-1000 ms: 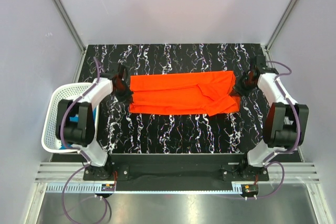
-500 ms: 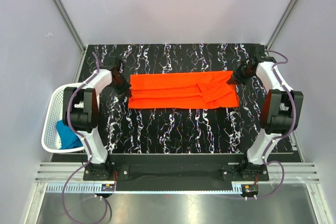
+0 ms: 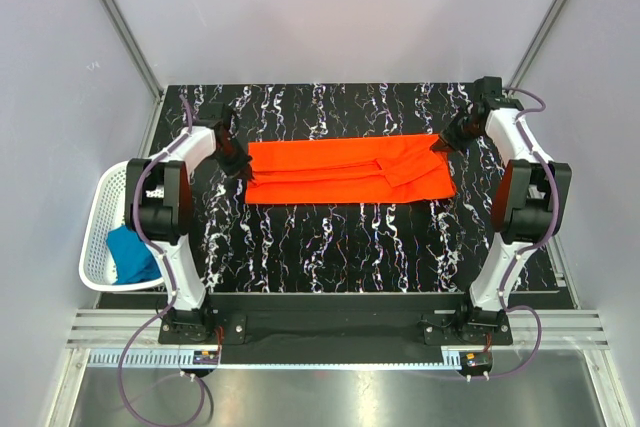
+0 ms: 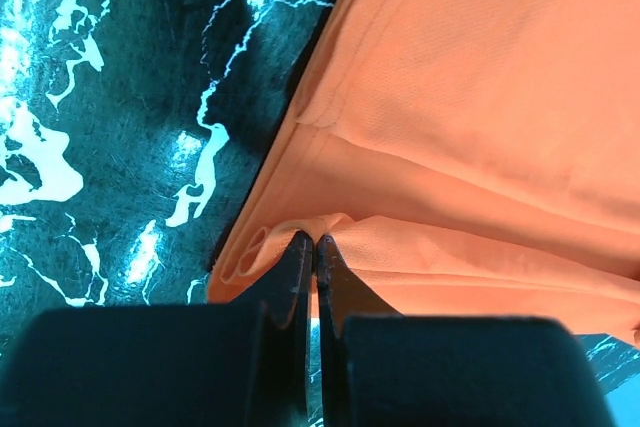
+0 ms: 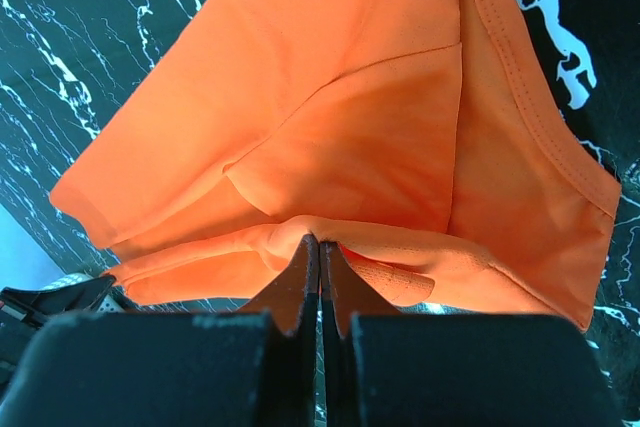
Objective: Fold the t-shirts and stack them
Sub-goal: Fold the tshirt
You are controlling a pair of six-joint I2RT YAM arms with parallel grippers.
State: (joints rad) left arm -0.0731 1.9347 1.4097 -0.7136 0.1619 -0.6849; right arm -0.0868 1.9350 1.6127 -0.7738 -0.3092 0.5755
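Note:
The orange-red t-shirt (image 3: 345, 171) lies folded into a long strip across the black marbled table. My left gripper (image 3: 238, 163) is shut on its left end; in the left wrist view the jaws (image 4: 314, 243) pinch a fold of the orange cloth (image 4: 470, 97). My right gripper (image 3: 441, 142) is shut on the shirt's right end; in the right wrist view the jaws (image 5: 320, 244) pinch an edge of the cloth (image 5: 330, 107). The teal blue t-shirt (image 3: 130, 254) lies bunched in the basket at the left.
A white plastic mesh basket (image 3: 95, 237) stands off the table's left edge. The table (image 3: 330, 247) is black with white veins, with grey walls behind and at both sides. Both arm bases sit at the near edge.
Both grippers moved toward the far side, drawing the shirt's ends with them. The shirt went from a wider, rumpled shape to a narrower, flatter strip.

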